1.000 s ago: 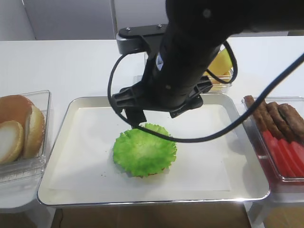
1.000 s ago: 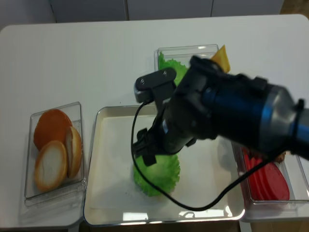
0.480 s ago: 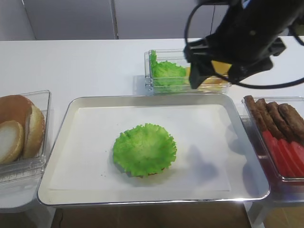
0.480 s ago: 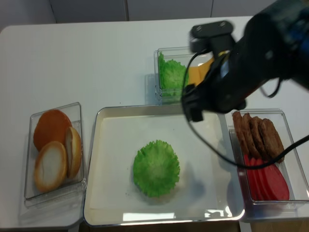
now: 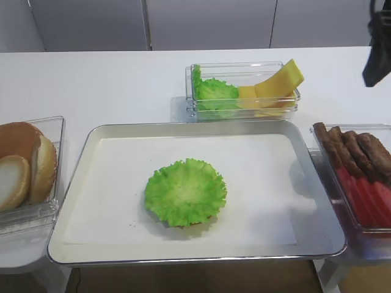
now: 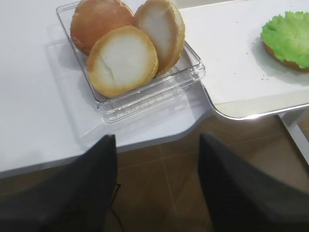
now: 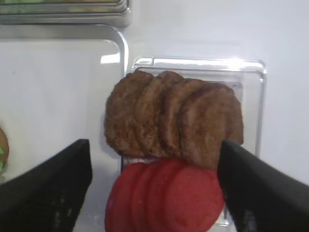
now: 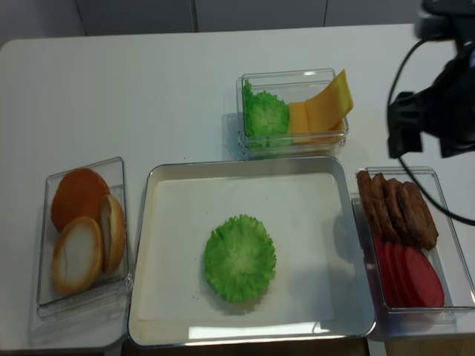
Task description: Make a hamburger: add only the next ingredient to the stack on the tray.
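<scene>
The lettuce leaf (image 5: 186,192) sits flat on the bun half (image 6: 287,61), whose toasted rim just peeks out beneath it, right in the middle of the tray (image 5: 183,129), so this step looks done and nothing seems left but to clear off. The right pincer (image 7: 154,188) hangs with its jaws spread wide and nothing between them, above the container of brown patties (image 7: 174,121) and tomato slices (image 7: 166,198) to the right of the tray. The left pincer (image 6: 157,183) waits off the tray's left corner, jaws apart and empty, near the bun container (image 6: 130,58). Behind the tray stand spare lettuce and cheese (image 5: 272,91). The worktop (image 5: 104,79) is plain white, with pale cabinet fronts behind it.
</scene>
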